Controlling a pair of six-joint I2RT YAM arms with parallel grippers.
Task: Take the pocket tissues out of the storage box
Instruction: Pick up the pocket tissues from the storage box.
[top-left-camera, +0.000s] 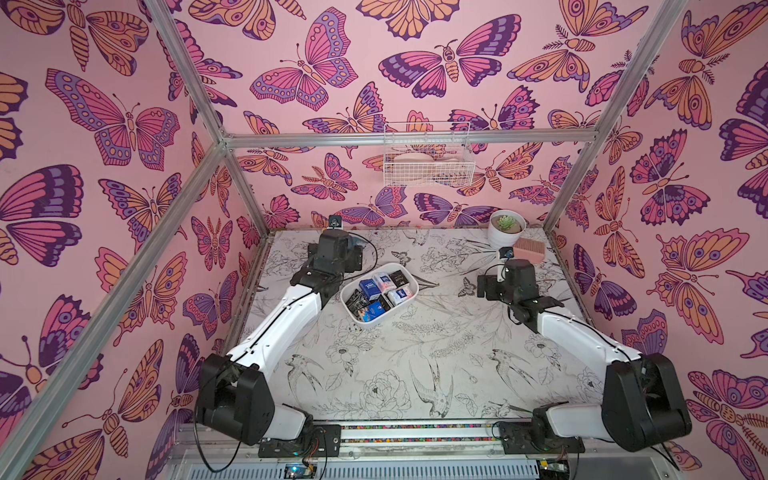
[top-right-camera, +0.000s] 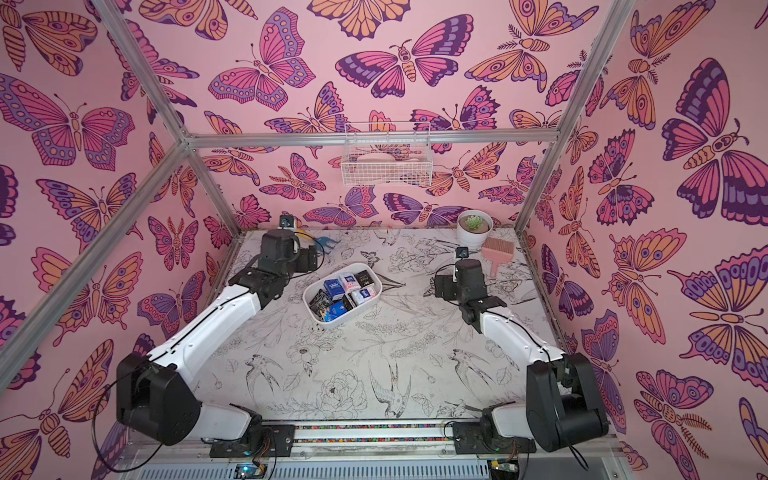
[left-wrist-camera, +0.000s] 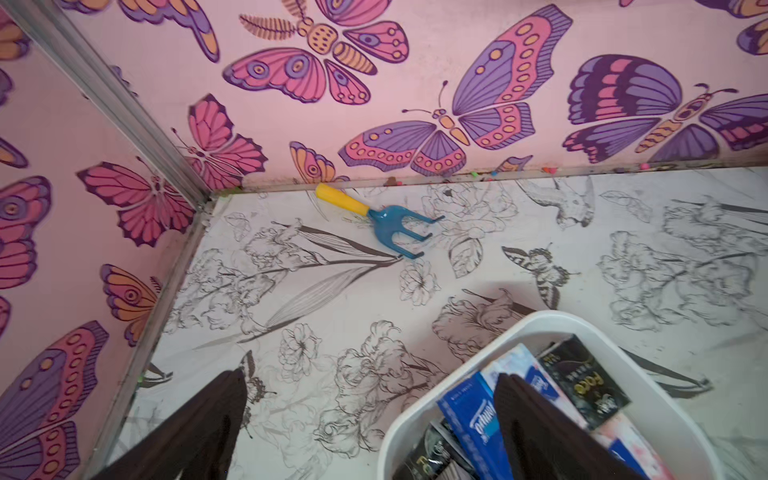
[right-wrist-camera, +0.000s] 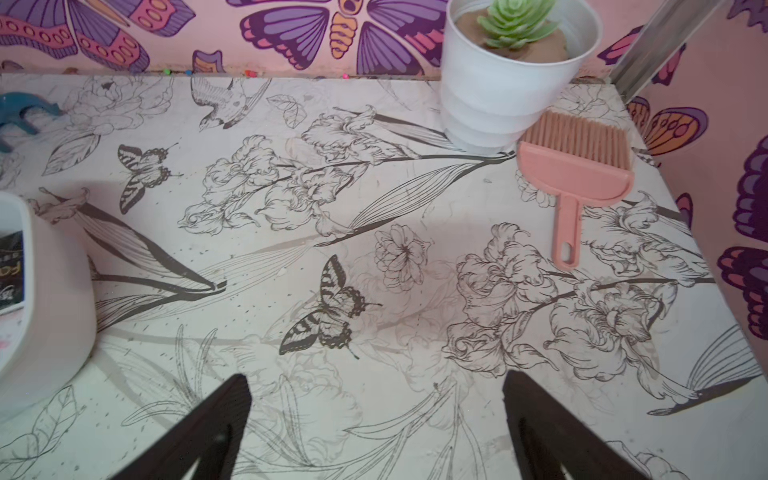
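Note:
The storage box (top-left-camera: 365, 325) (top-right-camera: 328, 322) is a shallow white tray left of the table's middle in both top views. It holds several pocket tissues (top-left-camera: 376, 291) (top-right-camera: 338, 289), black, blue and white-pink. My left gripper (left-wrist-camera: 372, 376) stands open, straddling the box's rim (left-wrist-camera: 415, 415). One finger hangs over a blue packet (left-wrist-camera: 469, 419), the other over bare table. Nothing is between the fingers. My right gripper (right-wrist-camera: 376, 376) stands open and empty above the table, to the right of the box's wall (right-wrist-camera: 50, 291).
A blue and yellow garden fork (left-wrist-camera: 374, 216) (top-right-camera: 326, 245) lies near the back left corner. A white plant pot (top-left-camera: 506, 228) (right-wrist-camera: 511, 75) and a pink brush (top-left-camera: 530, 251) (right-wrist-camera: 577, 166) sit at the back right. A wire-mesh basket (top-left-camera: 428, 166) hangs on the back wall.

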